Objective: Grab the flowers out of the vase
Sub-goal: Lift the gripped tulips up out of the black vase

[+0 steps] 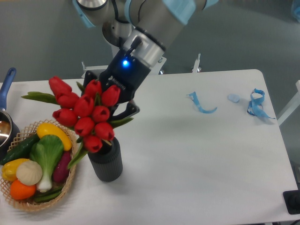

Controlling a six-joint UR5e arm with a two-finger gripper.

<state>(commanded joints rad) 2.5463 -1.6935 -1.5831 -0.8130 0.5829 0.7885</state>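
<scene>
The flowers (pixel 86 117), a bunch of red tulip buds with green leaves, hang over the vase (pixel 107 165) left of the table's middle. Their stems still reach down into the vase's mouth. The vase is a dark grey ribbed cylinder. My gripper (pixel 110 94) comes in from the upper right and is shut on the flowers just behind the buds. One black finger (pixel 131 110) shows to the right of the bunch; the grip point itself is hidden by the buds.
A wicker basket (pixel 29 206) of vegetables sits directly left of the vase, below the flowers' lower leaves. A pot with a blue handle (pixel 7 80) is at the left edge. Blue ribbon scraps (pixel 202 105) (pixel 256 104) lie at the right.
</scene>
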